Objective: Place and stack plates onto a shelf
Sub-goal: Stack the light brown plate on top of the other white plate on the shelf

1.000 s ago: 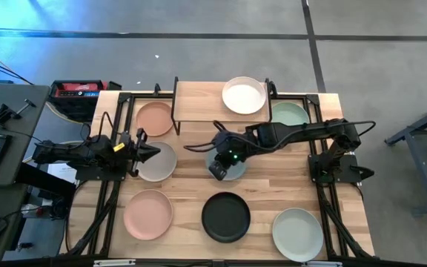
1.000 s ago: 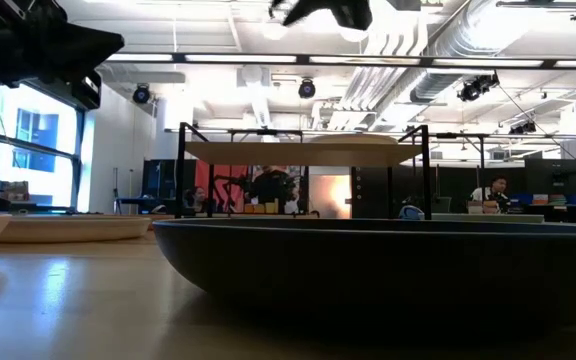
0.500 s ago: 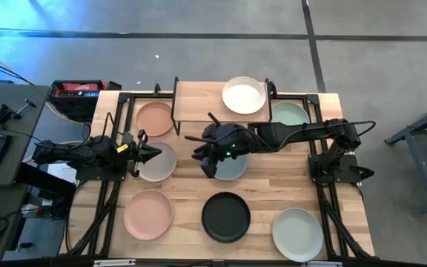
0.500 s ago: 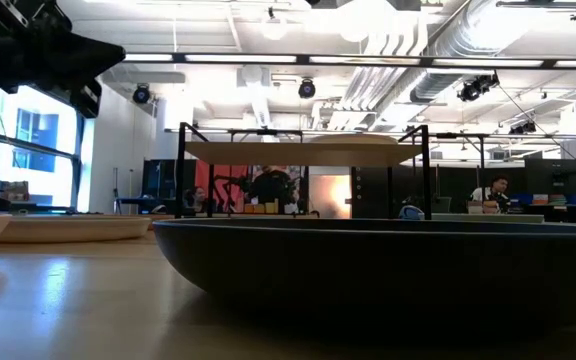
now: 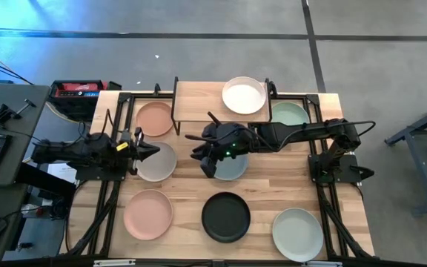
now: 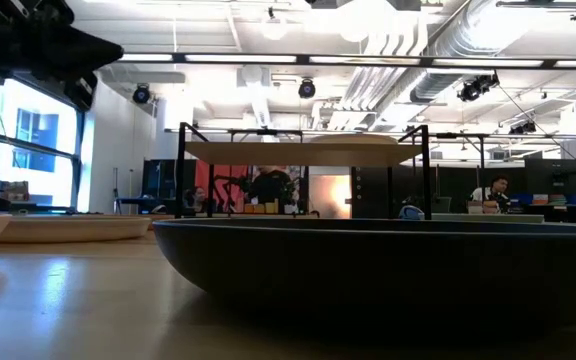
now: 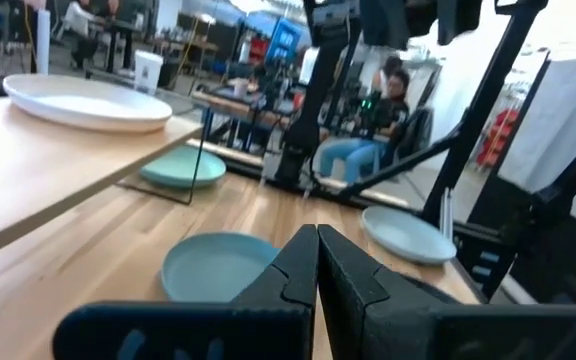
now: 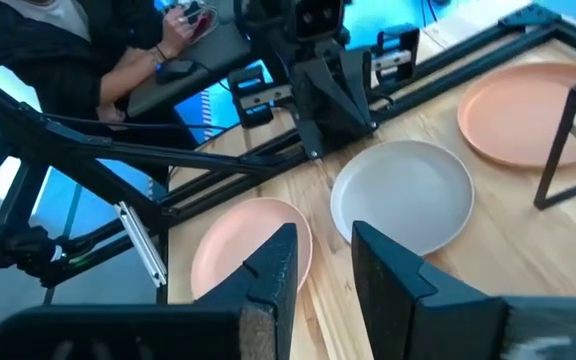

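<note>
Eight round matte plates with low rims, all the same size. White plate sitting on the right half of the shelf, a small riser with a light wood top on thin black legs at the far edge of the table. Peach plate down on the table just left of the shelf, clear of its edge. Pale green plate just right of the shelf. Grey plate in the middle row on the left, grey-blue plate in the middle. Front row: pink plate, black plate, another pale green plate.

Right gripper stretched across the table, hovering over the left edge of the grey-blue plate, fingers a little apart and empty in the wrist view. Left gripper at the left edge of the grey plate, fingers pressed together with nothing between them in its own wrist view.
</note>
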Controlling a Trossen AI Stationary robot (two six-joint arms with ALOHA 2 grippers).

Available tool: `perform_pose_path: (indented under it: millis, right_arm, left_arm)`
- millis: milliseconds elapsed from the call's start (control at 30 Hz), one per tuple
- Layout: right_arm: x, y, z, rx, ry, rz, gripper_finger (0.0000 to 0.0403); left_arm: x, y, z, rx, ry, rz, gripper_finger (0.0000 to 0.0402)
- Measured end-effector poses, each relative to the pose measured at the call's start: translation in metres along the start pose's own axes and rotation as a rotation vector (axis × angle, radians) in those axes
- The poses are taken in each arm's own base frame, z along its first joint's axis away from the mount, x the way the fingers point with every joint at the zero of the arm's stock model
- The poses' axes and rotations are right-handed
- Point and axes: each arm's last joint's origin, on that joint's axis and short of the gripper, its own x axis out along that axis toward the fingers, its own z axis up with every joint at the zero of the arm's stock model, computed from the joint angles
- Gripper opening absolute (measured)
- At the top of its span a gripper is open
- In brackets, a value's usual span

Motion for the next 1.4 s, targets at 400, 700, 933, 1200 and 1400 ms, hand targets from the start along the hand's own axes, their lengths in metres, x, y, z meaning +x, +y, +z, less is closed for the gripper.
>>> perform_pose_path:
  millis: [400,700,933,1200,1400]
  right_arm:
    - [-0.010,-0.001,0.010,-0.033,-0.058,0.009,0.0078]
    - [-0.029,0.001,0.018,-0.041,-0.084,0.026,0.0078]
    - [-0.051,0.003,0.025,-0.072,-0.114,0.037,0.0078]
    - [-0.073,0.003,0.029,-0.110,-0.111,0.036,0.0078]
    - [-0.096,0.000,0.028,-0.113,-0.082,0.014,0.0078]
  left_arm:
    - [0.010,-0.010,0.033,0.022,0.148,0.047,0.0001]
    - [0.026,-0.018,0.054,0.009,0.221,0.083,0.0001]
    - [0.039,-0.025,0.064,-0.068,0.274,0.016,0.0014]
    - [0.055,-0.027,0.054,-0.165,0.368,-0.029,0.0081]
    - [0.065,-0.026,0.045,-0.258,0.438,0.018,0.0112]
